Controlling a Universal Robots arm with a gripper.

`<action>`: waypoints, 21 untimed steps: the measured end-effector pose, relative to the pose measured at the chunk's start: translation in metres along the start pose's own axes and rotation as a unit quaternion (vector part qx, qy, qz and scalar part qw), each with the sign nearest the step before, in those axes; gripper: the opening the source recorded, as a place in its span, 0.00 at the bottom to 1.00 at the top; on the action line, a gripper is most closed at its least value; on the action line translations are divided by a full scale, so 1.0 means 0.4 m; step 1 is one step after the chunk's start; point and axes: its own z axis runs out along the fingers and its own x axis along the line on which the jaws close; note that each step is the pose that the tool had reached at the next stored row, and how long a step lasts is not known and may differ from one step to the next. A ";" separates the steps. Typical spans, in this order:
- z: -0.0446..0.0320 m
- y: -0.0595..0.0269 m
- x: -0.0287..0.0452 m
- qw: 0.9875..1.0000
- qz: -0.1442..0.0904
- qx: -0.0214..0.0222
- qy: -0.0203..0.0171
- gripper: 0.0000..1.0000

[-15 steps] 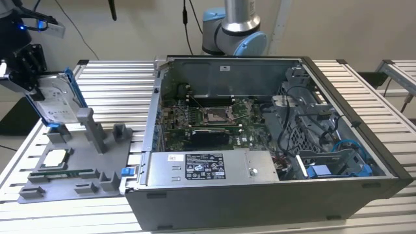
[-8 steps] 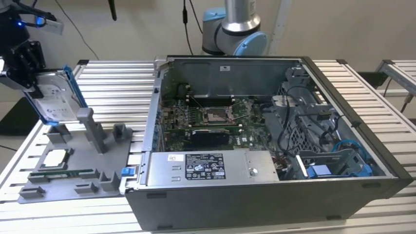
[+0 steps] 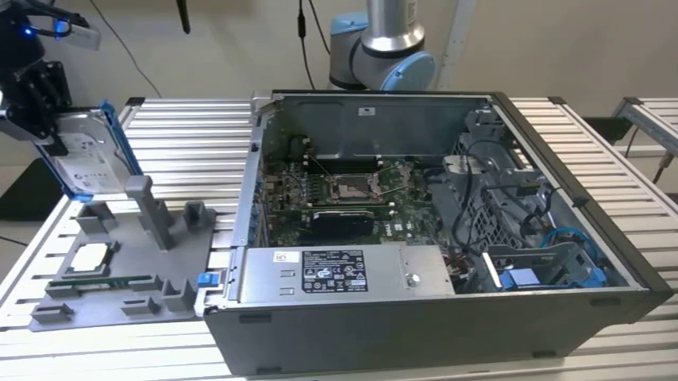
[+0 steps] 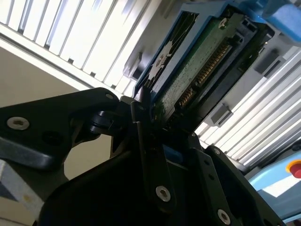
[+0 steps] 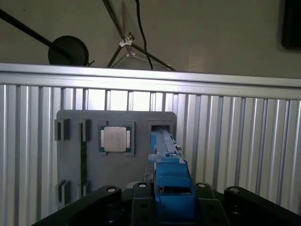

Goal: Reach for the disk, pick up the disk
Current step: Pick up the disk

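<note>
The disk [image 3: 85, 155], print on its white label [image 3: 94, 173] illegible, sits clamped between the jaws.

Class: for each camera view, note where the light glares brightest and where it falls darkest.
Exterior view: even room light, table slats pale, computer case interior shaded. Second wrist view: slats behind the disk burn out white; end effector nearly black. First wrist view: slats by the table's edge rail glare white; end effector underlit.
</note>
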 end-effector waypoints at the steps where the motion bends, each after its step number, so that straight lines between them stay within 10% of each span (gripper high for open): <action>1: -0.002 0.000 0.000 1.000 0.000 0.000 0.000 0.00; 21: -0.055 0.001 -0.001 1.000 0.000 0.000 0.000 0.00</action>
